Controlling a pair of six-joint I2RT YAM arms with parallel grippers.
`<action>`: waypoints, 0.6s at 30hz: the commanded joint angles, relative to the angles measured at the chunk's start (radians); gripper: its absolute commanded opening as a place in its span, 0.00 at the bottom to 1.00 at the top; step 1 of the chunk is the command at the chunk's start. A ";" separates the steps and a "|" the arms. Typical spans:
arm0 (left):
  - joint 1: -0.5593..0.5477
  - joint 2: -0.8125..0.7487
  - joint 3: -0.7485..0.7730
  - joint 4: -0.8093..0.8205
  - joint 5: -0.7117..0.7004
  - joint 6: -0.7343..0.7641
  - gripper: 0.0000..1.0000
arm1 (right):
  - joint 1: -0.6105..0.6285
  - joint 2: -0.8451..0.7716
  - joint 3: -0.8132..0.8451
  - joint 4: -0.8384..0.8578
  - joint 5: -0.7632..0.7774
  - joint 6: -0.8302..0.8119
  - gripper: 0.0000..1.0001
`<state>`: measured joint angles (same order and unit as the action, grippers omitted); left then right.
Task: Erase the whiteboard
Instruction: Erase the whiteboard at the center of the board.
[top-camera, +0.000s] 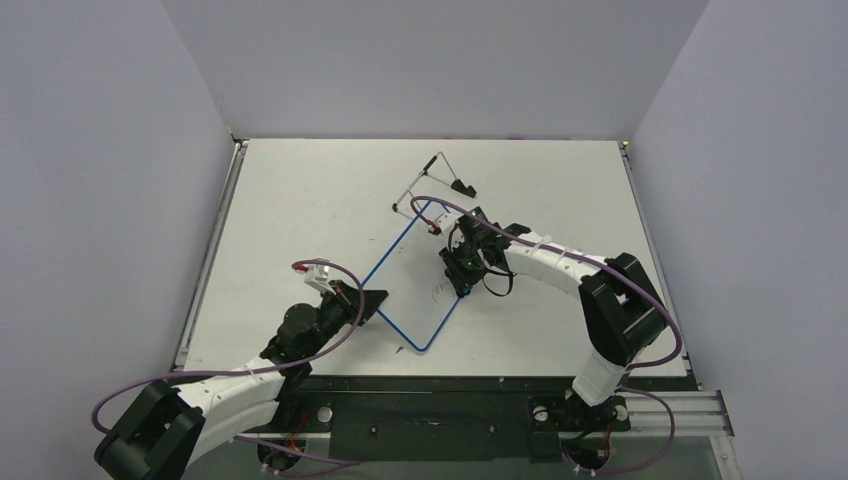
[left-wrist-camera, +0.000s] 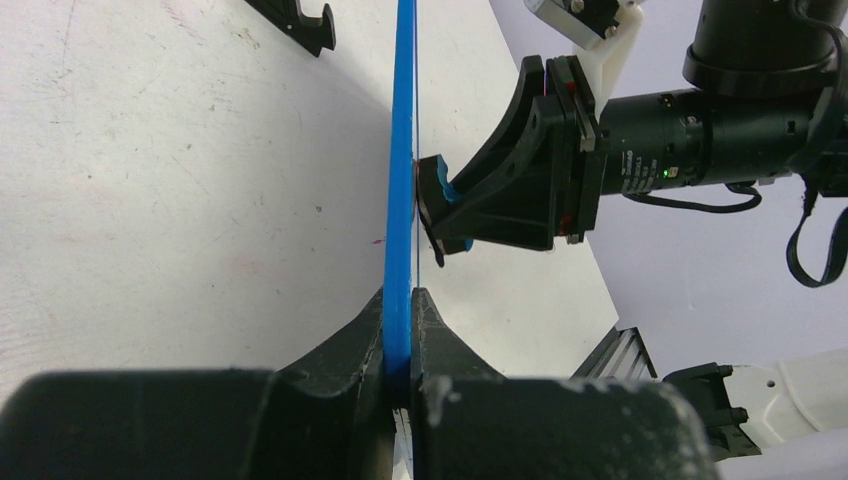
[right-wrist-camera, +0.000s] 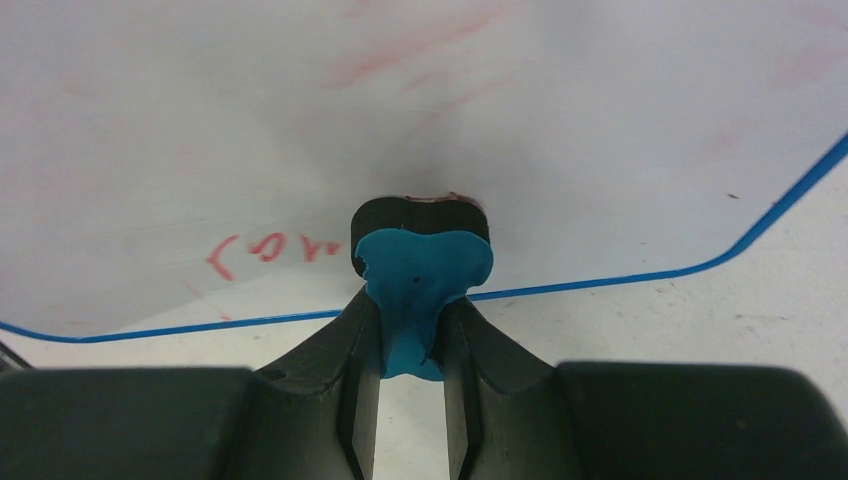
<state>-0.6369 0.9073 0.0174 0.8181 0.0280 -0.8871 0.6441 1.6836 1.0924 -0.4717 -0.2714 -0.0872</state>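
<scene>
Top view: the whiteboard (top-camera: 410, 290) sits in the middle of the table (top-camera: 300, 200), just in front of the wire stand (top-camera: 432, 182). The left gripper (top-camera: 373, 301) pinches its near-left rim, and the right gripper (top-camera: 462, 272) is over the right part of its face. Left wrist view: jaws clamped tight on the blue rim, board seen edge-on. The eraser (left-wrist-camera: 432, 200) presses its dark pad flat against the face. Risk: the hold is on one narrow spot of rim, so a hard push could pivot the board or work it out of the jaws. Right wrist view: jaws nearly closed on the eraser's thin blue stem, pad on the board. Red marks (right-wrist-camera: 262, 247) lie low-left of the pad, with faint pink smears above. Risk: the stem could twist in the pinch on a sideways stroke, and strokes that skip the lower edge would leave that writing.
</scene>
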 joint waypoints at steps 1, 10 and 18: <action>-0.001 -0.035 0.016 0.111 0.073 -0.018 0.00 | -0.005 0.053 0.008 0.013 0.021 0.016 0.00; 0.010 -0.072 -0.002 0.089 0.064 -0.020 0.00 | 0.118 0.058 0.030 -0.045 -0.136 -0.041 0.00; 0.019 -0.082 -0.007 0.085 0.072 -0.014 0.00 | -0.039 0.036 0.016 0.015 -0.022 0.006 0.00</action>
<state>-0.6174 0.8509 0.0059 0.7780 0.0265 -0.8745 0.6960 1.7149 1.1004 -0.5285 -0.3256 -0.1101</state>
